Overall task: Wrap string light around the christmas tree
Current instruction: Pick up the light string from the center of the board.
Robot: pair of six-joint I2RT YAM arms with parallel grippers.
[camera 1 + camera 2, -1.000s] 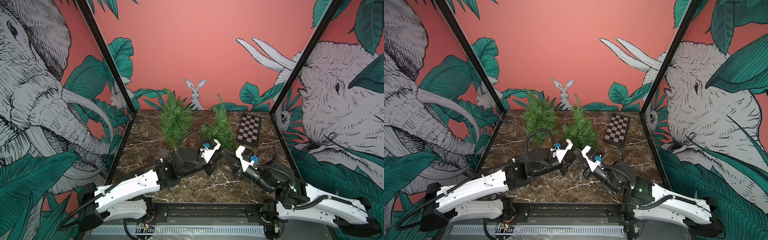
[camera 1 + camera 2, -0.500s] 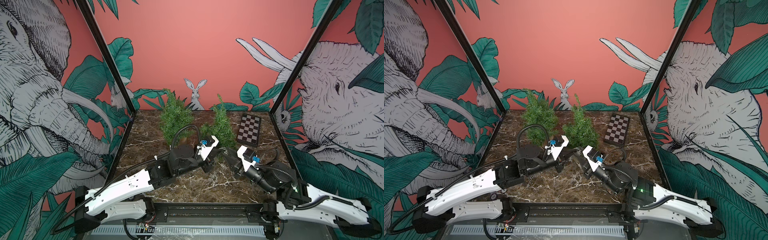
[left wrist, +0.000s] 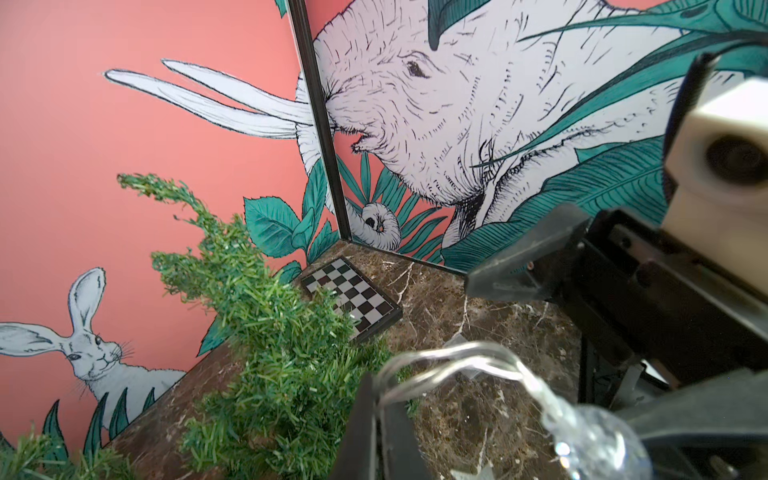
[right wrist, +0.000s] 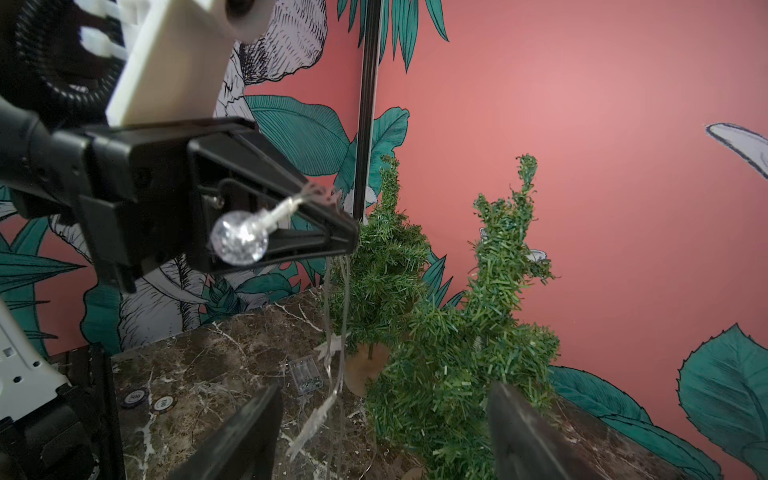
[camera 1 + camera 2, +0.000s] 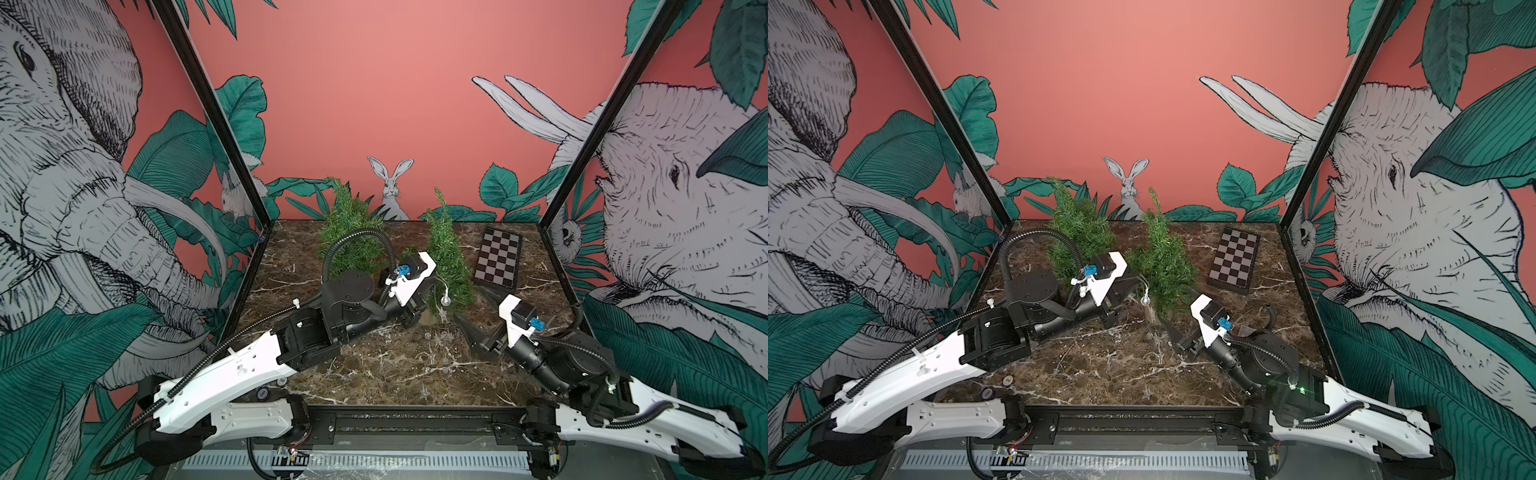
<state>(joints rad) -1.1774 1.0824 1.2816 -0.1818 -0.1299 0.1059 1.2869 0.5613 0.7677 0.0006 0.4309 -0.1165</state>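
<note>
two trees (image 5: 449, 257) at the desk's (image 5: 374, 365) back, one left (image 5: 353, 237), board (image 5: 498, 257) right of them, battery box (image 4: 305, 376) and chips (image 4: 149, 401) in front

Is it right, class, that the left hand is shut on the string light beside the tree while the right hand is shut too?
Not quite. The right hand is open and empty, as the right wrist view shows. The left hand is indeed shut on the string light beside the tree.
</note>
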